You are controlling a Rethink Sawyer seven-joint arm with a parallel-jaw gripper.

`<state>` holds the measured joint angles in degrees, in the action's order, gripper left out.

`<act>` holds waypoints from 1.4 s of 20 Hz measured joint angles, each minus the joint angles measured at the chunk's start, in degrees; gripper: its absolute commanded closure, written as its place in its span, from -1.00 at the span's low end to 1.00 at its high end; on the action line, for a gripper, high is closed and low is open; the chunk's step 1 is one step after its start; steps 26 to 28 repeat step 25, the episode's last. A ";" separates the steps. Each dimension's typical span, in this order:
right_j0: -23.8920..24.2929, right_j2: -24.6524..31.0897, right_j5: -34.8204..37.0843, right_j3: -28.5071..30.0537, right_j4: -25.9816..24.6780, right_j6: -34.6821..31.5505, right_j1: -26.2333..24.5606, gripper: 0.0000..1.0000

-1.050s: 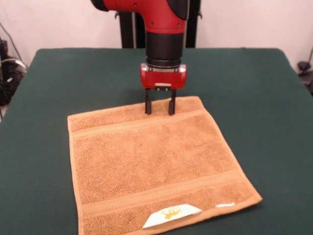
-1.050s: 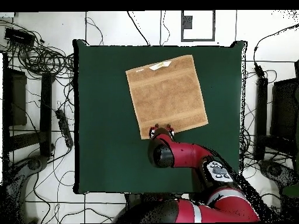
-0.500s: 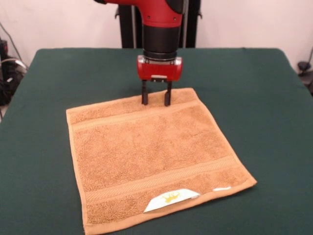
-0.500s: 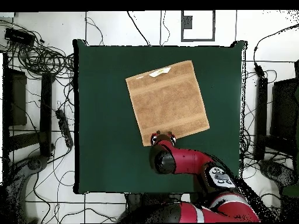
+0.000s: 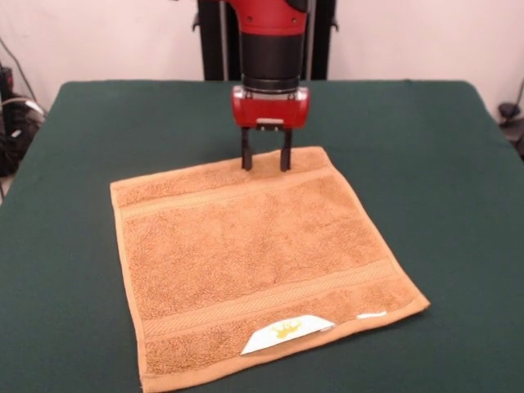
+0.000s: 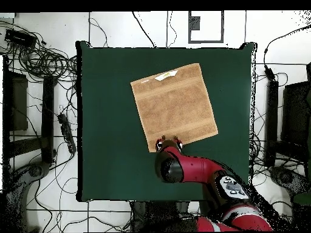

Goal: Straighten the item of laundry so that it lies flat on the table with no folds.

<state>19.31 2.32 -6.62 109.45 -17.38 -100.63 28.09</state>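
Now the orange-tan towel (image 5: 258,266) lies spread flat on the green counter (image 5: 442,147), label (image 5: 286,334) at its near edge. Above its far edge, the pincer (image 5: 265,160) stands parted, gripping nothing.

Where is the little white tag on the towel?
In the front view, the white label lies on the towel's near edge, right of its middle, opposite the edge where the gripper stands.
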 measured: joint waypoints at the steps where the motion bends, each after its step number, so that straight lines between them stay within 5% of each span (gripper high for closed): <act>1: 0.08 0.56 0.87 0.07 0.01 0.00 0.81 -1.00; 14: -0.96 4.47 20.32 -3.09 2.87 0.00 10.17 -1.00; 28: -2.51 4.66 21.90 -7.81 2.92 0.00 12.66 -1.00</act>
